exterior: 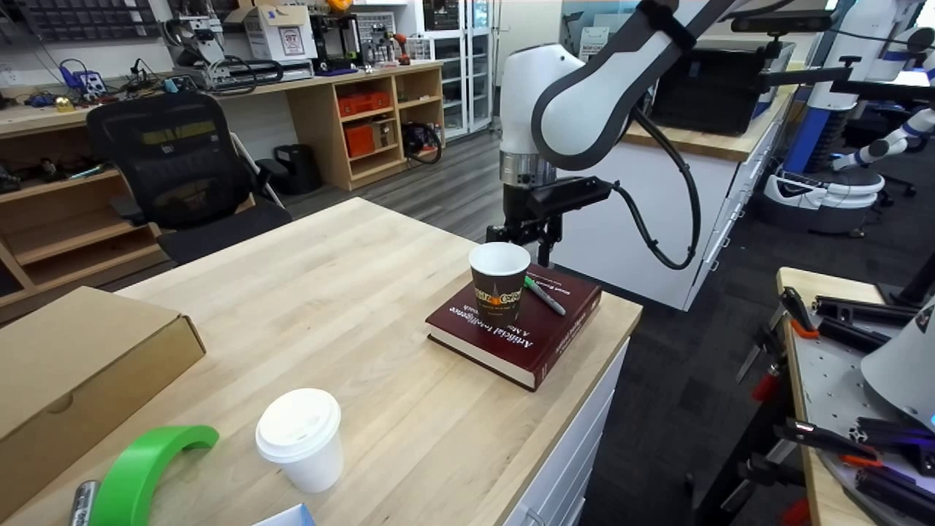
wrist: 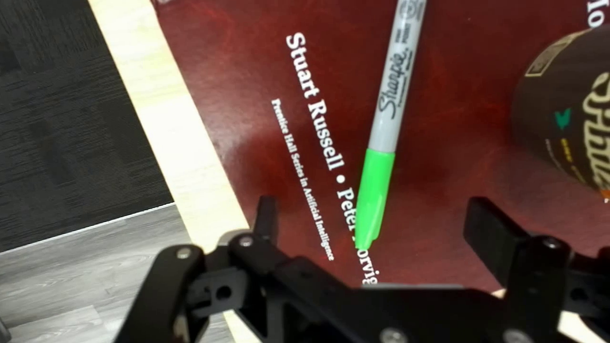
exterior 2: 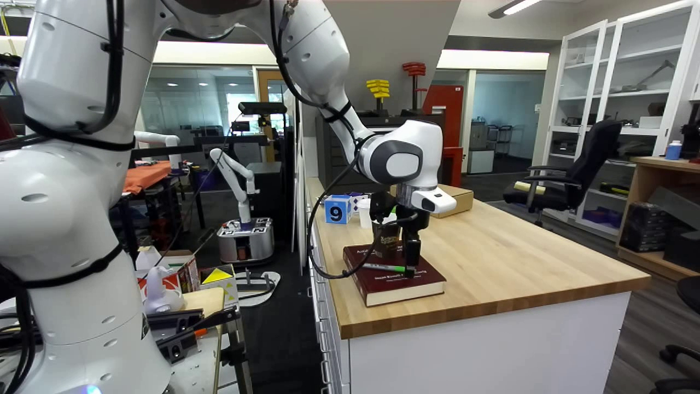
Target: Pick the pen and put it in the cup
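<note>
The pen, a grey marker with a green cap, lies on the dark red book. It shows in both exterior views (exterior: 546, 296) (exterior 2: 384, 267) and the wrist view (wrist: 387, 124). The dark brown paper cup stands upright on the book (exterior: 456, 319) beside the pen. It shows in both exterior views (exterior: 498, 292) (exterior 2: 387, 241) and, cut off, at the right of the wrist view (wrist: 562, 119). My gripper (wrist: 374, 219) is open and empty, above the book's edge. In the wrist view, the pen's green cap lies between the fingertips, without touching them. In an exterior view the cup partly hides the gripper (exterior: 522, 245).
A white lidded cup (exterior: 301, 438) stands on the wooden table (exterior: 307, 292). A cardboard box (exterior: 88, 365), a green arch (exterior: 142, 475) and a blue box marked 9 (exterior 2: 337, 209) are also on it. The book lies near the table's corner and edge.
</note>
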Controlling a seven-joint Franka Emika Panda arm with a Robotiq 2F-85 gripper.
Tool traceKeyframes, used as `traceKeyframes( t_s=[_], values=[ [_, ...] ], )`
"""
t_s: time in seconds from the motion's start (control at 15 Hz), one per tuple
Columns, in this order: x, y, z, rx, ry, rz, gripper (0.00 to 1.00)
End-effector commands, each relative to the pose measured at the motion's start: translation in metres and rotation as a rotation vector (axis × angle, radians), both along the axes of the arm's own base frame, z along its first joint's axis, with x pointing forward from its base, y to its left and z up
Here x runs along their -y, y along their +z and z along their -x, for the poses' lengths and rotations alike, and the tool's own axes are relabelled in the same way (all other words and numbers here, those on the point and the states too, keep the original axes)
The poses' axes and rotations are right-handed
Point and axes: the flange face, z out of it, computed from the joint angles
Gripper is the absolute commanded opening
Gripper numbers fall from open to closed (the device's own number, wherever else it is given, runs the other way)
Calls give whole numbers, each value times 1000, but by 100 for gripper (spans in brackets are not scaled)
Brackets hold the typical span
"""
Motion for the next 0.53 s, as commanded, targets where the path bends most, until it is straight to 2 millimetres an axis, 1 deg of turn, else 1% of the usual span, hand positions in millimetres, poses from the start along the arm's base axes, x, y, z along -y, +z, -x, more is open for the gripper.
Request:
traceKeyframes(
  t_s=[0.0, 0.2, 0.27, 0.33, 0.4, 0.47],
  values=[
    [1, 0, 12, 29, 9, -28, 100],
    [1, -4, 16, 28, 7, -34, 100],
    [1, -5, 17, 27, 6, -36, 85],
    [2, -5, 19, 26, 8, -33, 73],
    [2, -3, 19, 25, 10, -32, 67],
    [3, 2, 20, 29, 12, -26, 59]
  ],
)
